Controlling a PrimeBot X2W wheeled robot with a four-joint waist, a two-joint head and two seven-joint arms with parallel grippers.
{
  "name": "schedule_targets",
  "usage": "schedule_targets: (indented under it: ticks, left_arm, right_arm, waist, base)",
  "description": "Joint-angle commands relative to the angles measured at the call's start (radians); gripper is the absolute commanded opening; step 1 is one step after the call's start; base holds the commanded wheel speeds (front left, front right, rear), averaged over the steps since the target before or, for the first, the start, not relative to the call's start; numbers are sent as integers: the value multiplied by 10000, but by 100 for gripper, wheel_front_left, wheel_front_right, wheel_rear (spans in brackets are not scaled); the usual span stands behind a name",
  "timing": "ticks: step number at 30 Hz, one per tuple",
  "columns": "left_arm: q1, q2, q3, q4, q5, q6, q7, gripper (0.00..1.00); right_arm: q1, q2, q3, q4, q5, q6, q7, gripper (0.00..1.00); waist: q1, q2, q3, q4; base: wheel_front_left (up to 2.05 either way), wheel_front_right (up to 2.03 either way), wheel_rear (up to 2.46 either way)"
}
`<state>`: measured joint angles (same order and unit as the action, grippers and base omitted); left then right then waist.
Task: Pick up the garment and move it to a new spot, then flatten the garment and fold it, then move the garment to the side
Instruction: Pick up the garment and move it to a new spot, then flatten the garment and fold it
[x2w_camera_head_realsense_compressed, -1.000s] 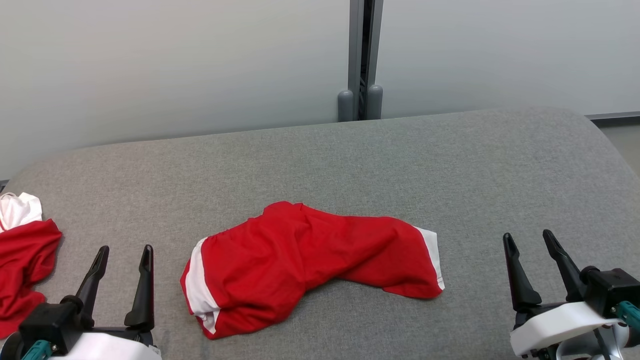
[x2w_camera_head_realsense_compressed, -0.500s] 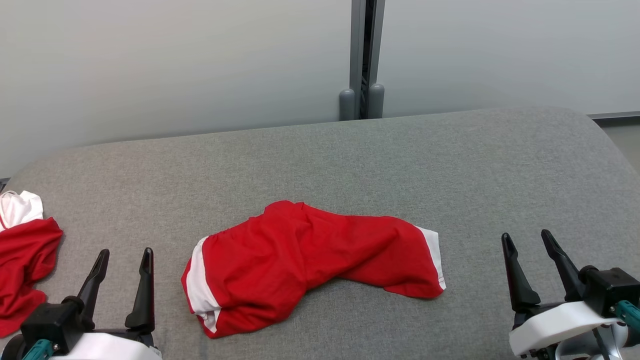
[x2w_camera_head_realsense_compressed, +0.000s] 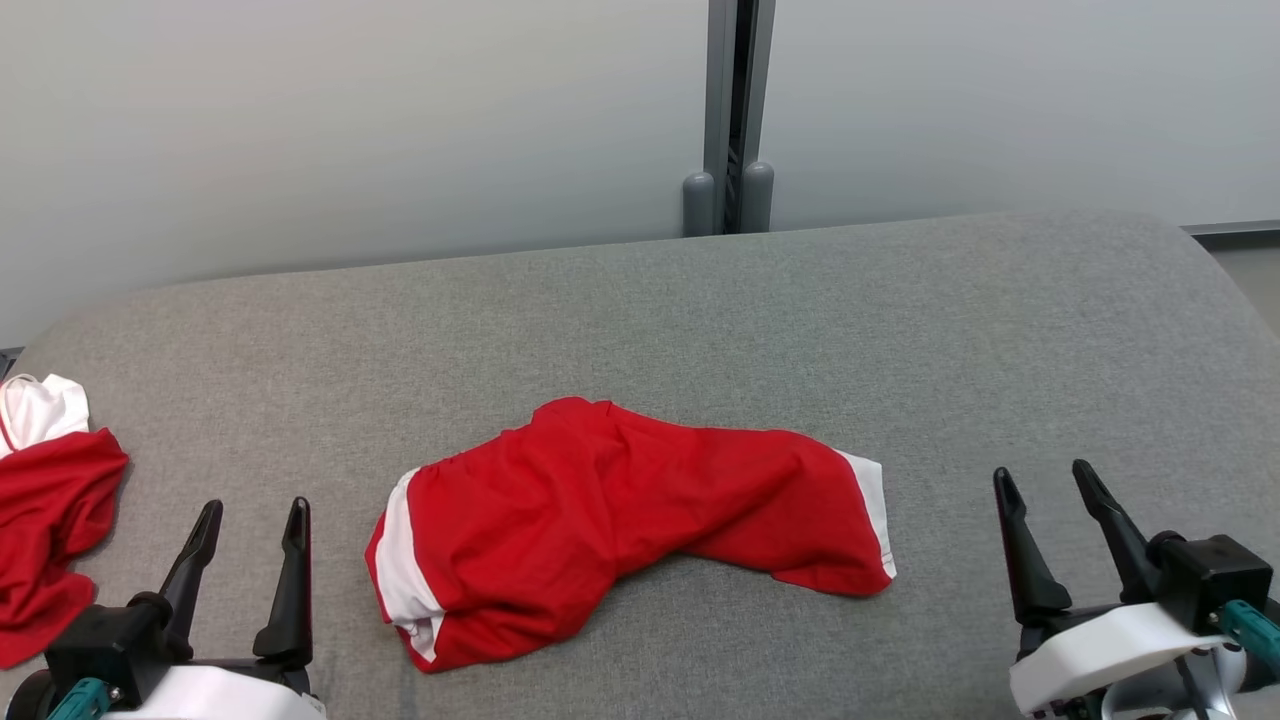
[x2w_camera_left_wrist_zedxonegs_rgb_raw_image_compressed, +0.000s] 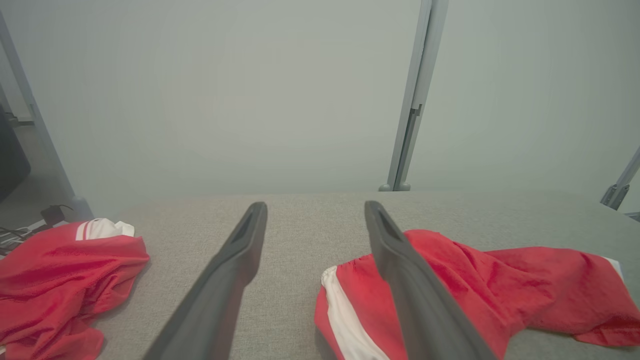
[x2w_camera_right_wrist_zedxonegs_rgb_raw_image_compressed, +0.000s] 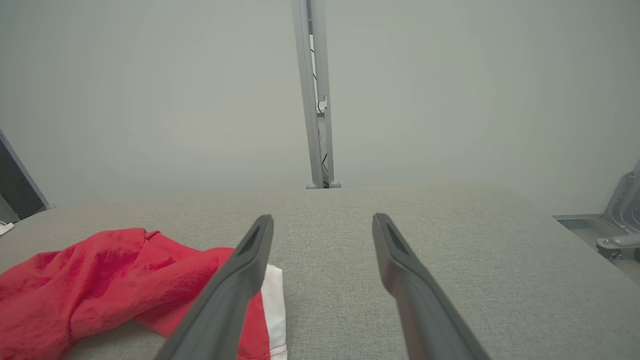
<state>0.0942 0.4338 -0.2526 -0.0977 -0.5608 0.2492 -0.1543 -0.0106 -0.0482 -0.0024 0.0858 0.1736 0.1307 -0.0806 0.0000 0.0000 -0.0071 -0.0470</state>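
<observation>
Red garment (x2w_camera_head_realsense_compressed: 620, 520) flanked by my two grippers, neither touching it. Nearest to me, my left gripper (x2w_camera_head_realsense_compressed: 255, 505) sits near the garment's left, white-banded end, with its fingers apart and empty. My right gripper (x2w_camera_head_realsense_compressed: 1040, 470) sits to the garment's right, clear of its other white band, fingers likewise spread and empty. The garment lies crumpled on a grey padded table (x2w_camera_head_realsense_compressed: 700, 320). Well to the garment's left lies a second red-and-white cloth (x2w_camera_head_realsense_compressed: 50, 520). Beyond the garment, a grey post (x2w_camera_head_realsense_compressed: 738, 100) rises against a pale wall (x2w_camera_head_realsense_compressed: 300, 130).
</observation>
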Motion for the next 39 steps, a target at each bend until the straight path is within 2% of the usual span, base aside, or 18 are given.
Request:
schedule_targets:
  ticks: [1, 5, 8, 15, 21, 22, 28, 37, 38, 39]
  left_arm:
    - [-59, 61, 0, -25, -12, 50, -12, 100]
    - [-291, 67, -32, -68, 33, 10, -10, 100]
    - [-457, 51, -26, -83, 30, -35, -95, 100]
    - [-1079, -83, -168, 77, 49, -282, -244, 100]
    - [-1644, -315, -244, 362, -16, -481, -522, 100]
    - [-1644, -315, -244, 362, -16, -481, -522, 100]
    - [-2306, -580, -360, 735, -34, -797, -746, 100]
    - [-3088, -1087, -447, 1647, -77, -1323, -1024, 100]
    - [-3134, -1117, -422, 1712, -67, -1348, -1035, 100]
    - [-3155, -1136, -398, 1781, -52, -1404, -1047, 100]
  right_arm:
    - [-50, -46, 58, -43, -98, 1, 33, 100]
    - [-214, -39, 587, -290, -303, 1, 217, 100]
    - [-336, -41, 1441, -522, -413, 1, 450, 100]
    - [-1054, -49, 4495, -506, -619, 1, 1178, 100]
    - [-1812, -338, 6615, -32, -501, 1, 1476, 100]
    - [-1812, -338, 6615, -32, -501, 1, 1476, 100]
    - [-2922, -520, 8055, 669, -168, 1, 1555, 100]
    - [-4699, -309, 8476, 3230, -208, 1, 1177, 100]
    - [-4802, -273, 8505, 3436, -155, 1, 1153, 81]
    - [-4880, -256, 8524, 3660, -71, 1, 1161, 44]
  waist:
    - [0, 0, 38, 42]
    - [0, 0, 273, 212]
    - [0, 0, 548, 381]
    - [0, 0, 1380, 970]
    - [0, 0, 2088, 1500]
    - [0, 0, 2088, 1500]
    - [0, 0, 2812, 1953]
    - [0, 0, 3597, 2314]
    - [0, 0, 3629, 2319]
    - [0, 0, 3648, 2320]
  base:
    - [0, 0, 0]
    - [0, 0, 0]
    - [0, 0, 0]
    - [0, 0, 0]
    - [0, 0, 0]
    - [0, 0, 0]
    - [0, 0, 0]
    - [0, 0, 0]
    - [0, 0, 0]
    - [0, 0, 0]
